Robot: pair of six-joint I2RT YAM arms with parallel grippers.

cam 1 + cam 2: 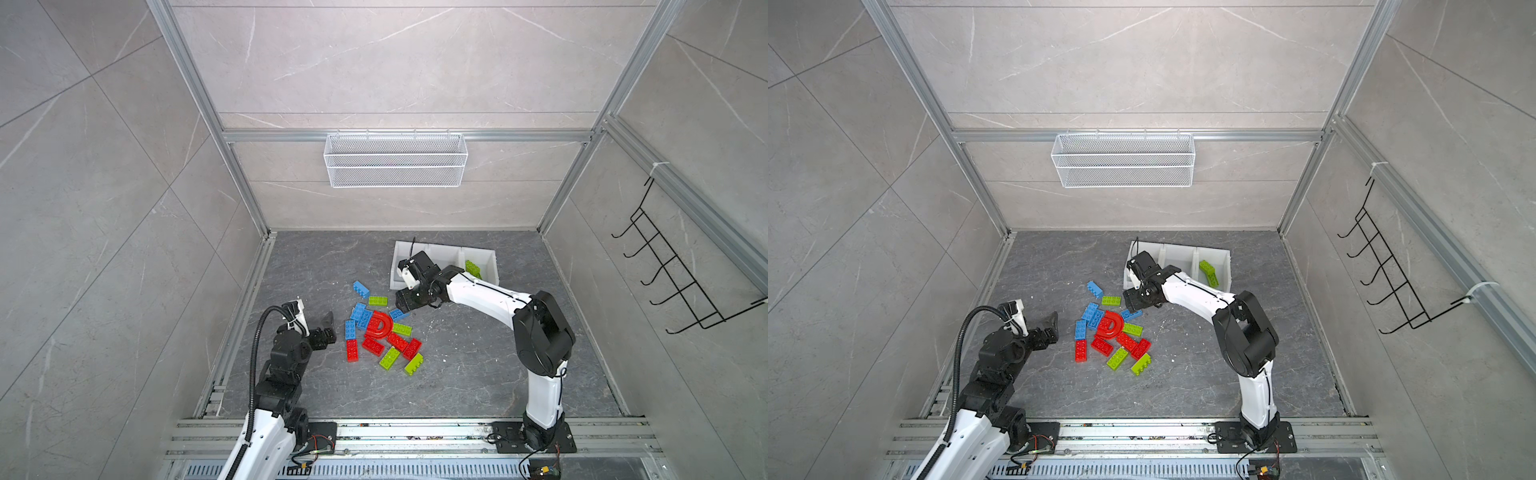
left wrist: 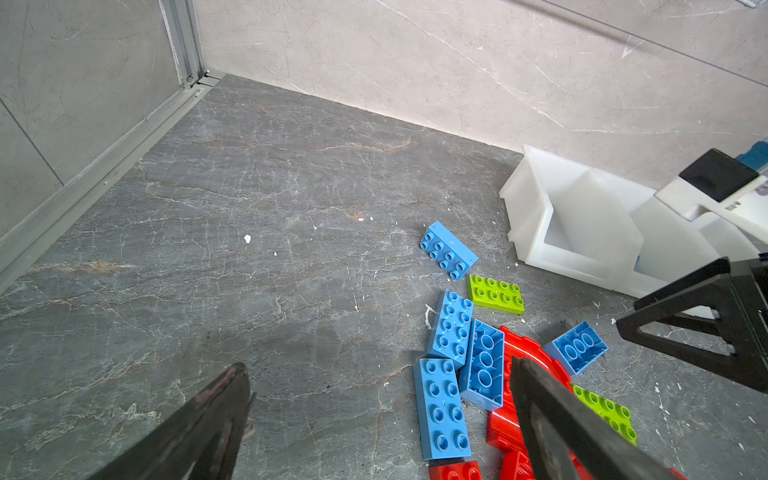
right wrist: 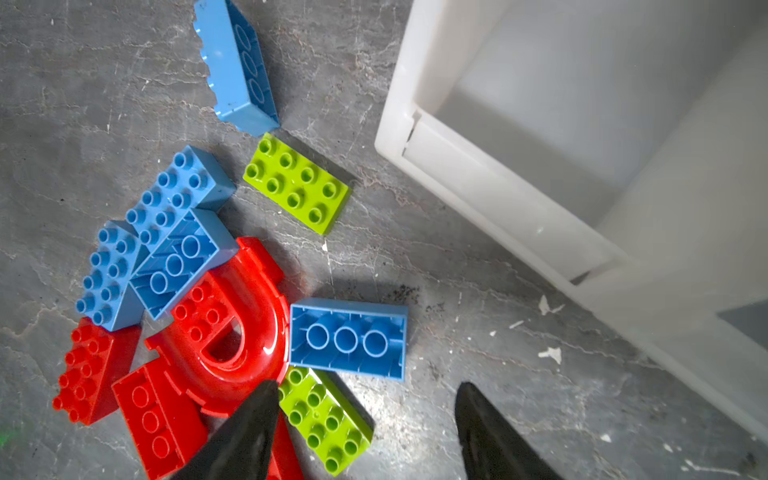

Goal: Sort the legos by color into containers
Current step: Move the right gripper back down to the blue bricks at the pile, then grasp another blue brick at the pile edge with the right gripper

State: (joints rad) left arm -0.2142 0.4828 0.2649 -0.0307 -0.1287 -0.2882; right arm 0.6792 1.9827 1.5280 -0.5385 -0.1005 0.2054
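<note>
My right claw (image 3: 368, 386) hangs with its fingers apart and empty, over the edge of the legos (image 1: 380, 332). They lie heaped mid-bench (image 1: 457, 374), just beside the containers (image 1: 484, 251). Green bricks sit in the bin farthest from the heap. My left claw (image 2: 378, 365) gapes wide, empty, beside the pile.

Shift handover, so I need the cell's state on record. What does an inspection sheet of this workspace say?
Surface: grey stone-look tabletop.
Job's things: legos piled mid-table, red, blue, green; green also in an end bin of the containers.
Clutter: white flecks on the surface.
Grippers: left gripper jaws wide, empty; right gripper jaws apart, empty, at the pile's edge.
Cables: black hose along left arm; wires at the bases.
Surroundings: wire basket on back wall; hook rack on side wall.
</note>
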